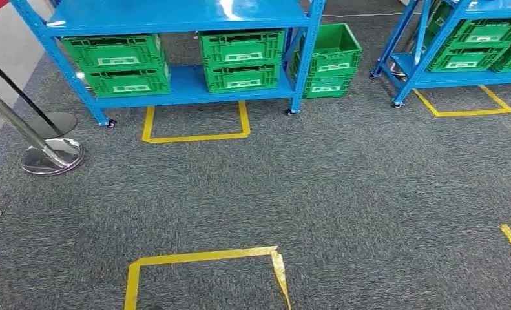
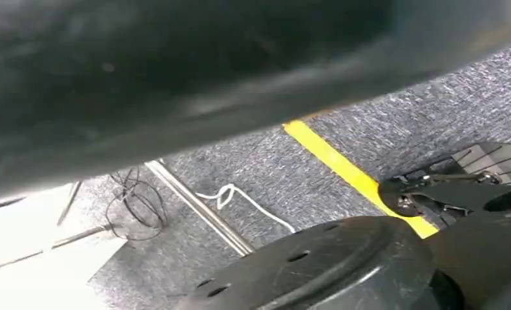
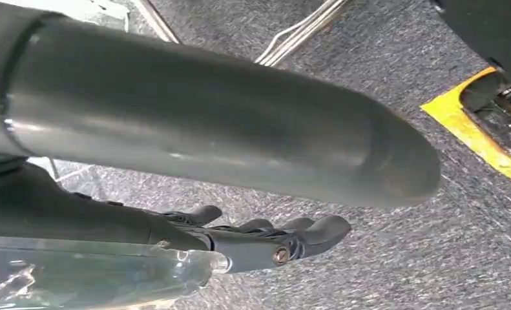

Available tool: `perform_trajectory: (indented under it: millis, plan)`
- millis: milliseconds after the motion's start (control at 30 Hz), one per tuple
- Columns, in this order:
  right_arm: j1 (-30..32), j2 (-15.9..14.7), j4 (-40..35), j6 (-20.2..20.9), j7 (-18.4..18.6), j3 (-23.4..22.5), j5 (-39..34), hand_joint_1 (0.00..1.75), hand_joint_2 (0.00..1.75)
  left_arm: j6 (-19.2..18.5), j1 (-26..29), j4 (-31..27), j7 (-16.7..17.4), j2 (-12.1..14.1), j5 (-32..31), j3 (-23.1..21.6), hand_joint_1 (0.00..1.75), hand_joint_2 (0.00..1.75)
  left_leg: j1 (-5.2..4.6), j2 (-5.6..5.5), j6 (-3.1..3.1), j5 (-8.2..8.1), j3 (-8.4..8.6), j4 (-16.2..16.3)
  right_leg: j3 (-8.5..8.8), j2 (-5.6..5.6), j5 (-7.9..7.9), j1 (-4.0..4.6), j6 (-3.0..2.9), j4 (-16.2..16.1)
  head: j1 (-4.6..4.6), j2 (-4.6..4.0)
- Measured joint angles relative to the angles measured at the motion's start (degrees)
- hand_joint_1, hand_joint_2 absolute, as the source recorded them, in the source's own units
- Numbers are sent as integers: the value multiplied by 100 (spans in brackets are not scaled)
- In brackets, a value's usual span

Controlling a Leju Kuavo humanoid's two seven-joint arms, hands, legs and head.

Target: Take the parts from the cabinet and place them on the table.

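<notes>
Across the upper left of the head view, green crates (image 1: 243, 59) sit on the blue cabinet (image 1: 181, 16). My right hand (image 3: 259, 242) hangs with nothing in it, fingers loosely extended; my left hand's fingers I cannot tell. I judge I must first walk closer.

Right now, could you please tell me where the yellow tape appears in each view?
Head view: yellow tape outlines a square at bottom centre; more squares lie farther off.
Left wrist view: a strip of it runs diagonally, right of centre.
Right wrist view: a piece lies at the right edge.
Shared landmark: the grey carpet under the tape; which square the wrist views show is unclear.
</notes>
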Motion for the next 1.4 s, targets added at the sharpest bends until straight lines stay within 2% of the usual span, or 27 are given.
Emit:
perform_trajectory:
  millis: [133,767,867,933,967,1000,1033,1067,1100,1133,1167,1200,1233,1267,1300,1333,1367,1400]
  plan:
    - [-5,2,0,-18,7,31,15,0,0,70,-1,-48,-76,-39,-39,2,0,0,-3,0,10,-7,2,0,-5,-4,-11,-4,67,-2,-2,0]
    - [-12,17,0,-136,-11,120,94,0,0,207,0,-159,-170,-142,-142,52,0,0,17,0,-14,9,3,-4,-26,-6,-15,12,71,35,-2,0]
    - [-12,22,0,-140,-2,129,63,0,0,286,-1,-214,-192,-186,31,118,0,0,12,0,-10,5,1,5,-23,-6,-12,7,74,29,-2,0]
    - [-23,50,0,-210,180,129,20,0,0,168,104,-556,-179,-297,465,212,0,0,-3,-2,15,-14,-20,10,-15,-7,-12,-5,96,25,-4,0]
    - [-59,393,20,-381,557,142,42,0,0,41,395,-1045,177,-357,1100,69,0,0,4,4,20,-29,-5,10,-14,7,-22,3,102,25,9,0]
    - [-101,653,96,-630,1044,149,68,0,0,-29,781,-1687,799,-437,2052,-235,0,0,18,26,3,-45,20,10,-10,52,-22,16,102,22,8,0]
    - [-133,925,105,-744,1373,164,92,0,0,-50,1166,-2372,1643,-504,3073,-609,0,0,36,81,13,-66,38,23,-7,107,-16,36,108,1,35,0]
    - [-141,1219,96,-778,1566,206,114,0,0,-50,1540,-3037,2581,-580,4030,-1058,0,0,23,91,29,-62,47,33,-21,127,-1,20,128,-27,59,0]
    - [-158,1371,103,-815,1672,236,122,0,0,-24,1825,-3583,3341,-579,4733,-1585,0,0,-13,93,90,-49,38,-47,-3,97,65,30,181,34,35,0]
    - [-156,1553,105,-837,1758,273,114,0,0,-20,1994,-3962,3846,-571,5188,-2197,0,0,-36,62,146,-27,48,-96,-24,38,114,4,184,71,44,0]
    - [-232,1613,105,-822,1768,300,127,0,0,-18,2129,-4261,4002,-608,5382,-2841,0,0,11,43,181,4,106,-148,-74,-69,61,-25,179,114,20,0]
    - [-282,1762,94,-800,1759,332,129,0,0,-18,2269,-4521,3820,-651,5232,-3219,0,0,12,63,175,-14,146,-160,-132,-319,-39,24,179,268,64,0]
    - [-319,1790,98,-800,1757,343,122,0,0,-20,2385,-4726,3562,-688,5040,-3609,0,0,10,107,171,-35,169,-159,-277,-447,-229,41,154,576,137,0]
    - [-328,1873,96,-800,1731,363,125,0,0,-7,2478,-4903,3393,-752,4909,-3854,0,0,0,169,168,-58,201,-158,-511,-519,-458,51,154,1039,153,0]
    - [-340,1882,96,-815,1724,374,127,0,0,-4,2548,-5017,3344,-763,4865,-4012,0,0,-12,230,161,-83,220,-154,-733,-544,-641,61,148,1468,155,0]
    - [-368,1910,98,-815,1711,387,129,0,0,4,2627,-5162,3309,-778,4828,-4178,0,0,-18,297,154,-109,253,-153,-886,-555,-733,63,151,1765,151,0]
    - [-382,1932,96,-818,1707,404,131,0,0,8,2712,-5280,3298,-771,4820,-4320,0,0,-20,349,141,-141,298,-152,-895,-563,-693,67,148,1793,146,0]
    - [-372,1948,96,-815,1707,424,133,0,0,35,2774,-5373,3294,-758,4809,-4396,0,0,-20,379,125,-176,346,-151,-781,-577,-540,63,126,1585,151,0]
